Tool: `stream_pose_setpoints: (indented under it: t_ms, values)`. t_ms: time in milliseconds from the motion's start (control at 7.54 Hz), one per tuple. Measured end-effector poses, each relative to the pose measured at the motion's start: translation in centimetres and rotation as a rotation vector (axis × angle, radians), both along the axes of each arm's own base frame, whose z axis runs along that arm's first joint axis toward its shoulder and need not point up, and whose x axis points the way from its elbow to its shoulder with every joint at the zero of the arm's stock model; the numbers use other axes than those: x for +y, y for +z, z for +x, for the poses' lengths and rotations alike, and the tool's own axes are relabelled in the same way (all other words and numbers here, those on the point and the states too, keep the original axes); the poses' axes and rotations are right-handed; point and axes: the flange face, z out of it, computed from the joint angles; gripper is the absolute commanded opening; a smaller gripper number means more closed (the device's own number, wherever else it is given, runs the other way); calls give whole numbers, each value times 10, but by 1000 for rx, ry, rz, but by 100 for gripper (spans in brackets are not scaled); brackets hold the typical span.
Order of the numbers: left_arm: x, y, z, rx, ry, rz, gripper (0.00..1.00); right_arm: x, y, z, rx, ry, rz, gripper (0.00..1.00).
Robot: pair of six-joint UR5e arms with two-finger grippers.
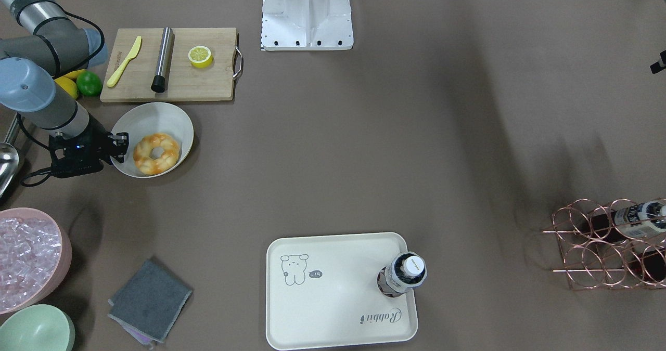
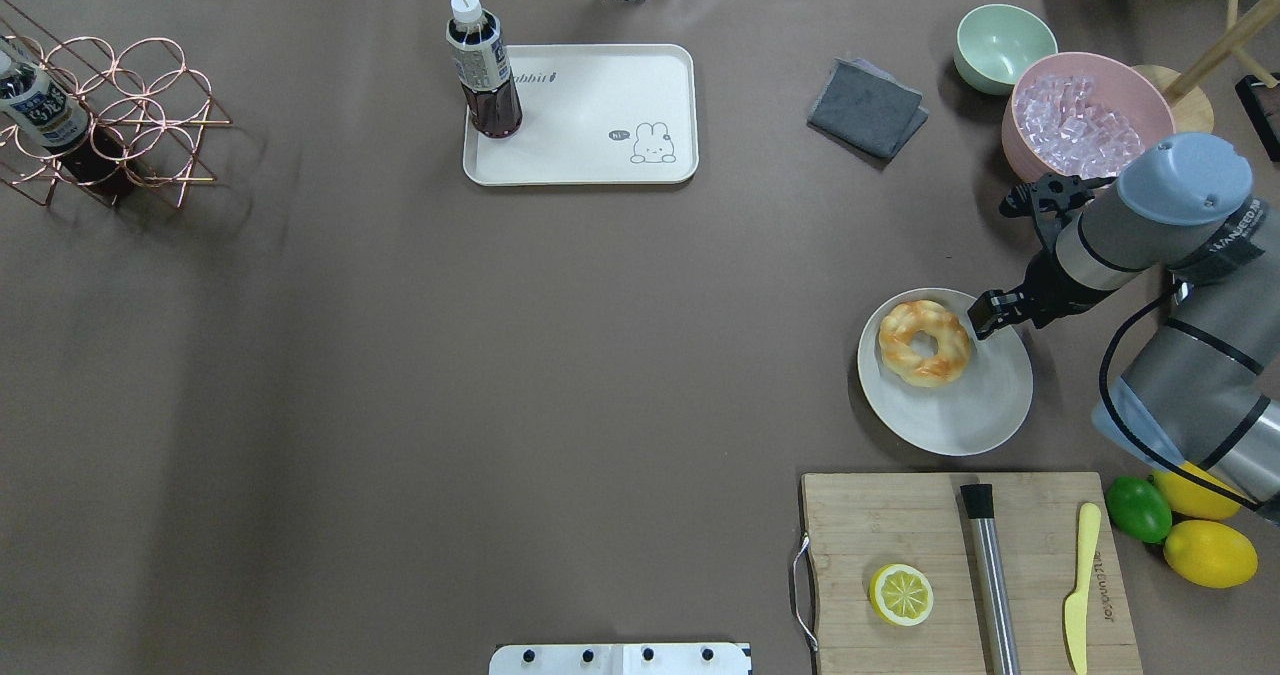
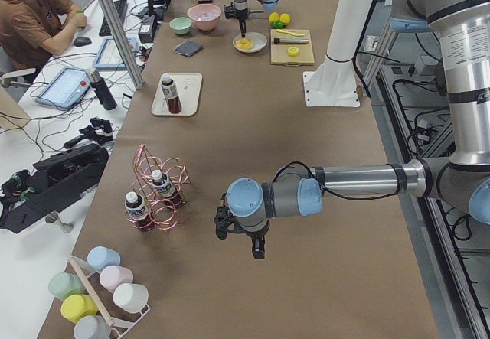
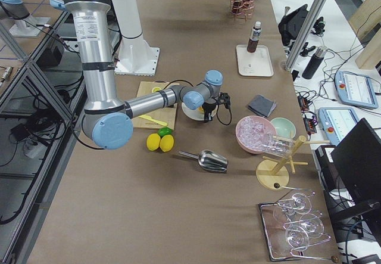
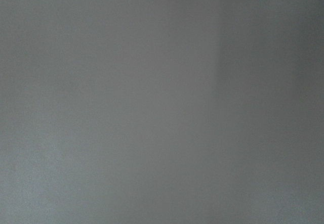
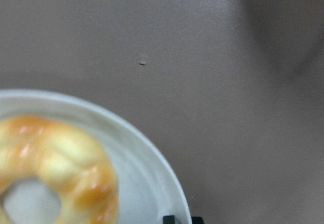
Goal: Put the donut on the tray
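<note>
The donut, golden-orange and braided, lies in a round cream bowl on the robot's right side; it also shows in the overhead view and the right wrist view. My right gripper is at the bowl's rim, just beside the donut, with its fingertips close together and pinching the rim between them. The cream rabbit tray lies far across the table, apart from the bowl. My left gripper shows in the exterior left view, and its tip also at the right edge of the front view, low over bare table; I cannot tell whether it is open or shut.
A dark drink bottle stands on one corner of the tray. A wooden cutting board holds a lemon half, a steel rod and a yellow knife. A pink ice bowl, a green bowl and a grey cloth are beyond the gripper.
</note>
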Motion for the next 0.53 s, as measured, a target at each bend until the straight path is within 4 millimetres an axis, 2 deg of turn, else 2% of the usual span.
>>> stream_pose_setpoints:
  t_ms: [265,531]
  values:
    - [0,1,0,-1,0,-1,98,0,-4,0,-8,-2,0,0]
    - [0,1,0,-2,0,-3,98,-5,-20,9,-56,0,-12,0]
